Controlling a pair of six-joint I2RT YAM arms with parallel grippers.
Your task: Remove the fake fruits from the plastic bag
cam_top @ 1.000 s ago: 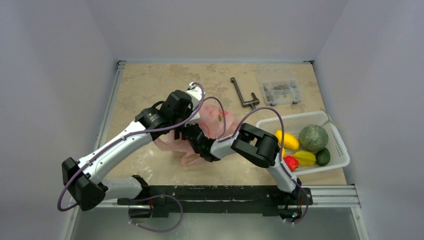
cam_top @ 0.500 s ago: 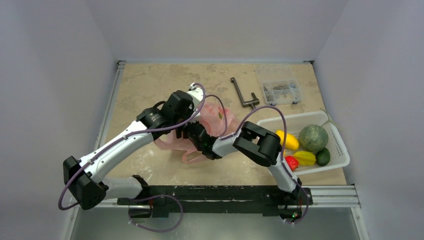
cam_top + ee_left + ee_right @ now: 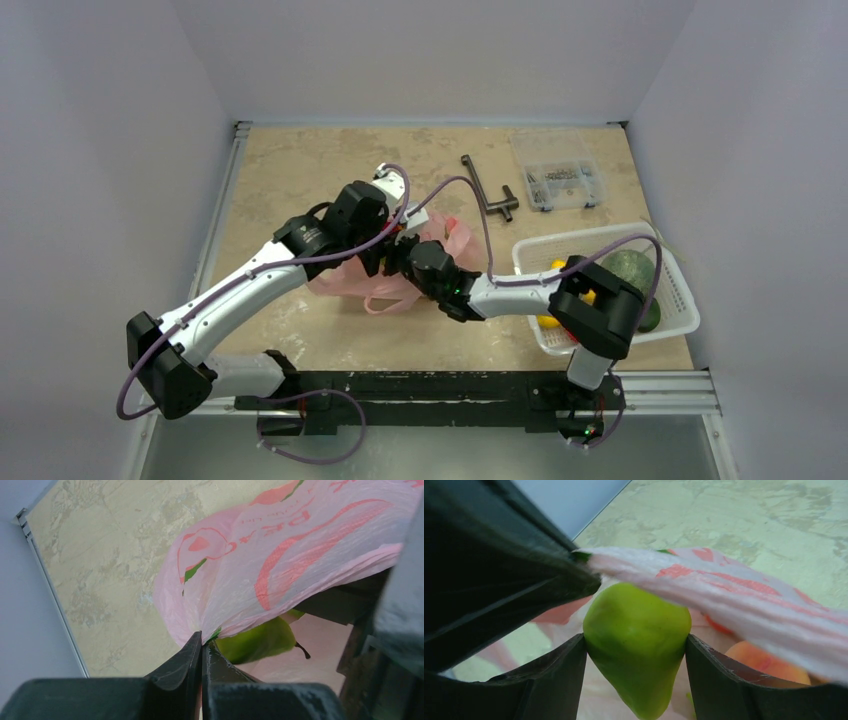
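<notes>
Right pincer [image 3: 636, 647]: I have it pinching the lime-green pear [image 3: 636, 625], one finger on each flank, roughly at the widest part.
Left pincer [image 3: 201, 650]: pressed together on a fold of the pink plastic bag [image 3: 280, 555], holding the upper lip of the mouth up over the pear.
Pear position: at the bag's mouth, under the raised film and not yet clear of it.
Pear handling: I judge it light, hard and glossy, so it could slip. It narrows towards the bottom, so a hold across the broad middle suits it better than one lower down.
Bag handling: thin, soft film that will likely cling and drag. I would take it at the rim, as the left pincer does, not by the body.
Peach [image 3: 769, 662]: deeper inside, just behind my right finger, partly under film.
Bag position: on the table [image 3: 300, 170], between the two arms.
Farther right: a white lattice basket [image 3: 610, 240] holds the dull green melon [image 3: 635, 265] and other fruit, well apart from the bag.
</notes>
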